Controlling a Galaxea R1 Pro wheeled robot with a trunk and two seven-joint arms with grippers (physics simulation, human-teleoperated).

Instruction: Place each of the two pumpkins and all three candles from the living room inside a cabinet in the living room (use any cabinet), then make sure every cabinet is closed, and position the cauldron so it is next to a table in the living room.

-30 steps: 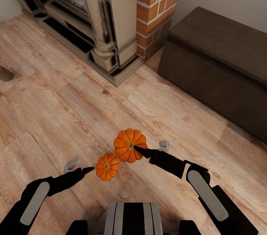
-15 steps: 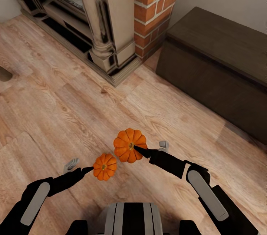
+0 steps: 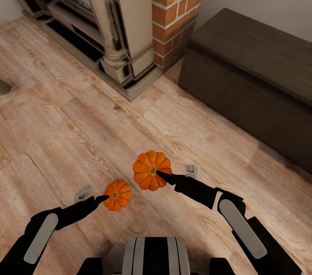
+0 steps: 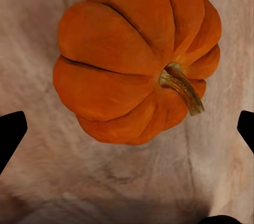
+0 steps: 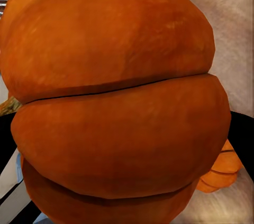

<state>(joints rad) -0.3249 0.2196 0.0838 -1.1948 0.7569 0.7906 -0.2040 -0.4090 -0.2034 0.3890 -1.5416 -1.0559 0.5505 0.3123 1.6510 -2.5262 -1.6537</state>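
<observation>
- My right gripper (image 3: 159, 173) is clamped on the bigger orange ribbed pumpkin (image 3: 151, 170), held up over the pale wood plank floor (image 3: 65, 136). In my right wrist view that pumpkin (image 5: 114, 97) sits pressed right up against the camera, so yeah, it's in the grip.
- My left gripper (image 3: 104, 198) has its dark fingertip near the edge of the smaller orange ribbed pumpkin (image 3: 116, 189). In the left wrist view that pumpkin (image 4: 137, 54) sits out past the two black fingertips (image 4: 10, 134), which are spread far apart at either edge and not touching it. So the left one is wide open, not holding anything as far as I can see.
- Can't tell from the head view whether the small pumpkin is lying on the floor or above it.
- The two pumpkins are just beside each other, small one toward my left side and nearer to me.
- The long low dark-brown wooden cabinet (image 3: 251, 67) is ahead on my right against the wall, fronts all closed, well apart from both pumpkins.
- Next to it there's a red brick column (image 3: 175, 1), then a cream and black carved fireplace surround (image 3: 104, 19) further to my left.
</observation>
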